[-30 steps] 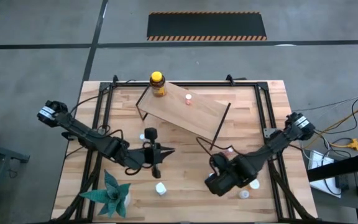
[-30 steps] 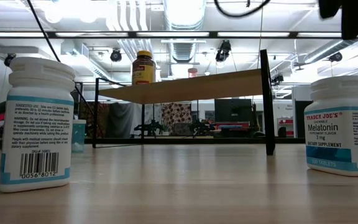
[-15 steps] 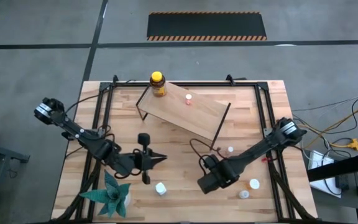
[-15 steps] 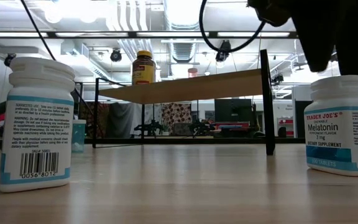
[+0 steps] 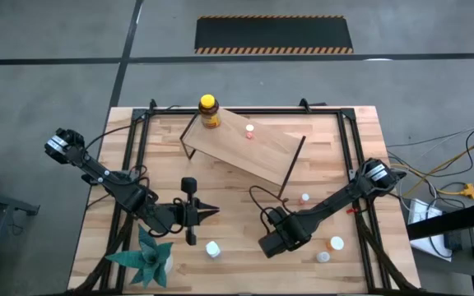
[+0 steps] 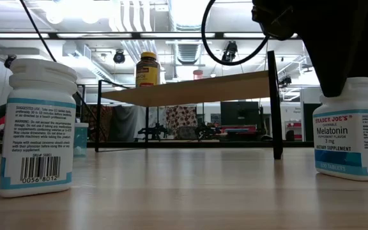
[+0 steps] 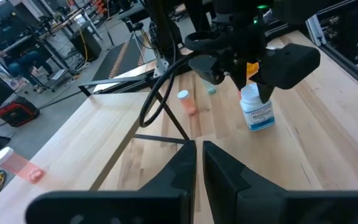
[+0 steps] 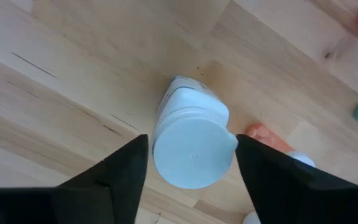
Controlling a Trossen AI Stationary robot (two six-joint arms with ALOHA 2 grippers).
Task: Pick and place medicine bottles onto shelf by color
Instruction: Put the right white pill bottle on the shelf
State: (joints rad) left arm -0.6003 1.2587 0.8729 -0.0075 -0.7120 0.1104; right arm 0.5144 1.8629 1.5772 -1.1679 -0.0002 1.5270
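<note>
From above, the right gripper [image 5: 271, 243] hangs low over the front of the desk [image 5: 360, 123], covering a white-capped bottle; a second white-capped bottle [image 5: 213, 249] stands just beside the green paper plant [image 5: 148, 256], and the left gripper [image 5: 204, 212] waits near it, jaws shut on nothing. The shelf [image 5: 245, 144] lies askew at the back, carrying the amber bottle [image 5: 209, 111] at one corner and a small pink-capped bottle [image 5: 250, 130] mid-board. At desk height, the Melatonin bottle [image 6: 351, 131] stands upright with a dark finger [image 6: 337, 45] come down over its cap. The left wrist view shows the same bottle under the right gripper. In the right wrist view the jaws stand wide, one finger either side of the white cap [image 8: 192, 153], not yet pressing, seemingly placed to close and lift it.
</note>
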